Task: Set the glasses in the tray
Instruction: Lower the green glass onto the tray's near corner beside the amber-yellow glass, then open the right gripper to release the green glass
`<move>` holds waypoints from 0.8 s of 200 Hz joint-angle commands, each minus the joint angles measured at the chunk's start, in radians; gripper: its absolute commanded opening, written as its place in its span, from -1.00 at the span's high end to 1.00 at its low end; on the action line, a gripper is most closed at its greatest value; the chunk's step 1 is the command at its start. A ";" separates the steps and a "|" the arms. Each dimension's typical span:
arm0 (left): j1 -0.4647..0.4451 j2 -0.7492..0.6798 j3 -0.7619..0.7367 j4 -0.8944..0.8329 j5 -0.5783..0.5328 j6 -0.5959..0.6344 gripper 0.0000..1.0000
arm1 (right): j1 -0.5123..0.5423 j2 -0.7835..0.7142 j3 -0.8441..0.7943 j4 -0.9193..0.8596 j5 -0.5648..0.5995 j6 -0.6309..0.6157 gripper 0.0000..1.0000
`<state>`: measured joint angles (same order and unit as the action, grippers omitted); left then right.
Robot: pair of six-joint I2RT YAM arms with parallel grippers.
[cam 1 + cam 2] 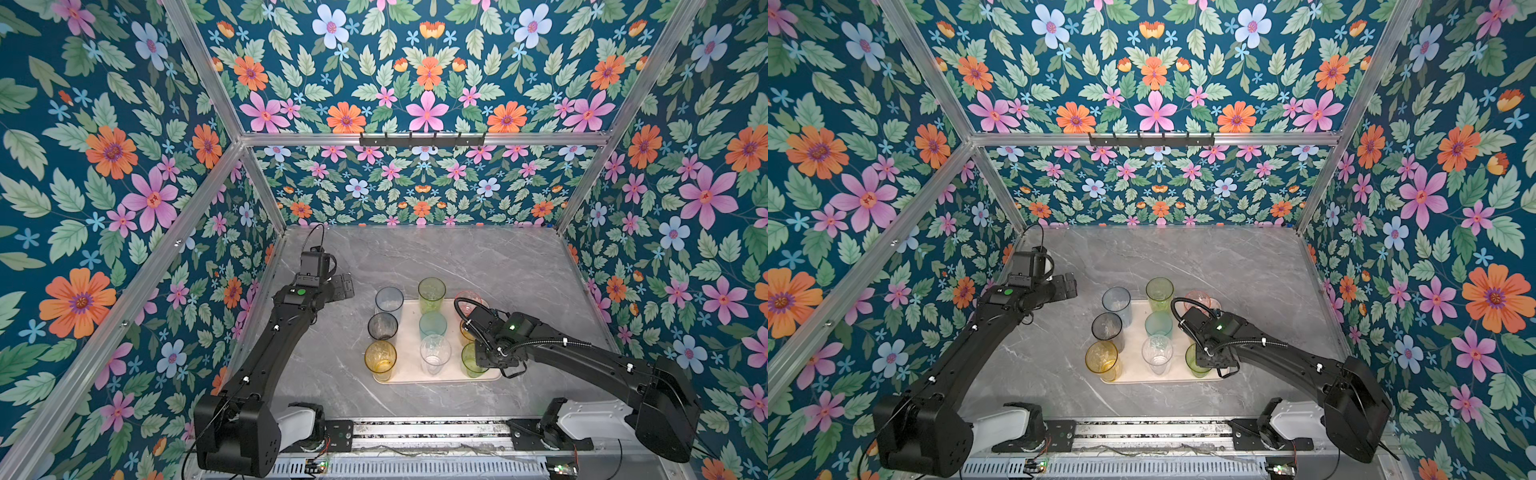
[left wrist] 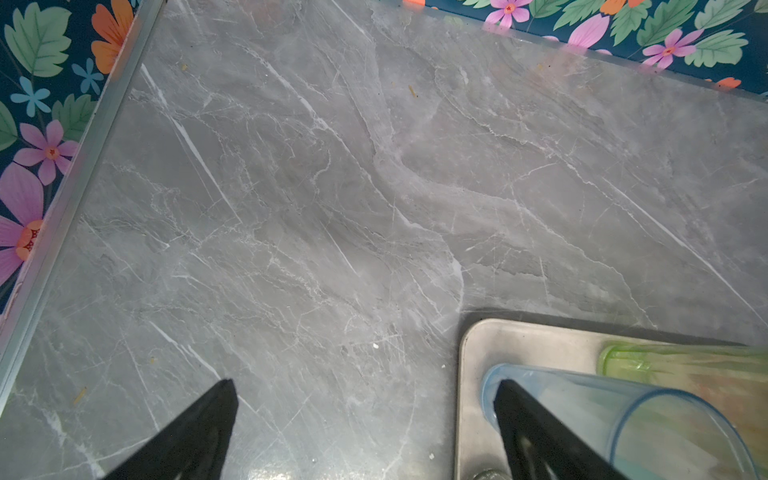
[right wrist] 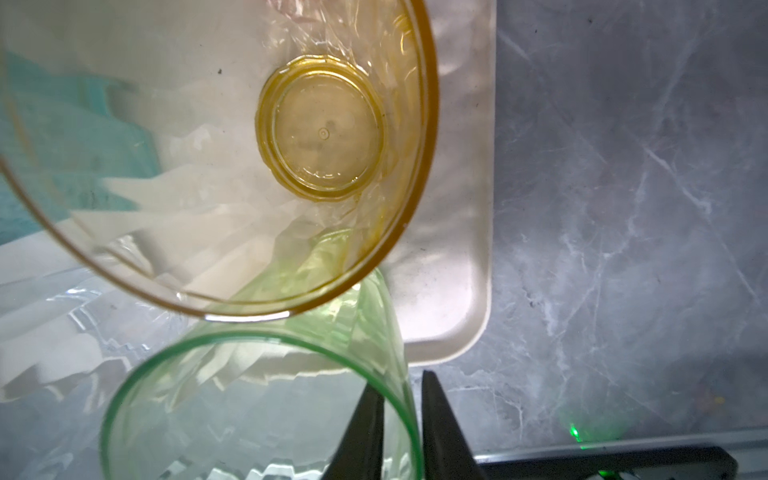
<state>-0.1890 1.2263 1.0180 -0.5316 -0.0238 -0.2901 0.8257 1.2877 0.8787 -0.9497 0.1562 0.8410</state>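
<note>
On the marble worktop (image 1: pixel 457 257) the pink-beige tray (image 1: pixel 409 368) is packed with upright glasses (image 1: pixel 432 324), its near right corner's short green tumbler (image 3: pixel 257 407) straddled at the wall by narrowly parted right fingers (image 3: pixel 440 432), the wide-spread left fingers (image 2: pixel 199 432) held farther off.

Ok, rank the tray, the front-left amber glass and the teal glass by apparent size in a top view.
Tray; front-left amber glass; teal glass. The amber stands nearer the camera, so that gap is unsure.

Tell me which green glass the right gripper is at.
The short green glass at the near right corner of the tray: the right gripper straddles its rim. The tall green glass stands in the far row.
</note>
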 commanded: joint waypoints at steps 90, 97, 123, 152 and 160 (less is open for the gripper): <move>0.000 0.001 0.001 0.008 0.001 -0.001 -0.99 | 0.001 -0.018 0.074 -0.083 0.008 -0.019 0.50; 0.000 0.001 0.001 0.008 0.000 -0.001 -0.99 | 0.001 -0.020 0.085 -0.090 0.012 -0.023 0.48; 0.001 0.002 0.001 0.008 -0.005 -0.001 -0.99 | 0.001 -0.035 0.127 -0.121 0.029 -0.040 0.41; 0.000 0.003 0.001 0.010 -0.008 0.001 -0.99 | 0.001 -0.061 0.169 -0.115 0.041 -0.100 0.38; 0.001 0.004 0.001 0.012 -0.008 0.000 -0.99 | 0.001 -0.068 0.180 -0.115 0.055 -0.116 0.37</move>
<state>-0.1890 1.2263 1.0180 -0.5316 -0.0254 -0.2901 0.8257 1.2373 1.0309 -1.0412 0.1650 0.7765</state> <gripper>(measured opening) 0.995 0.307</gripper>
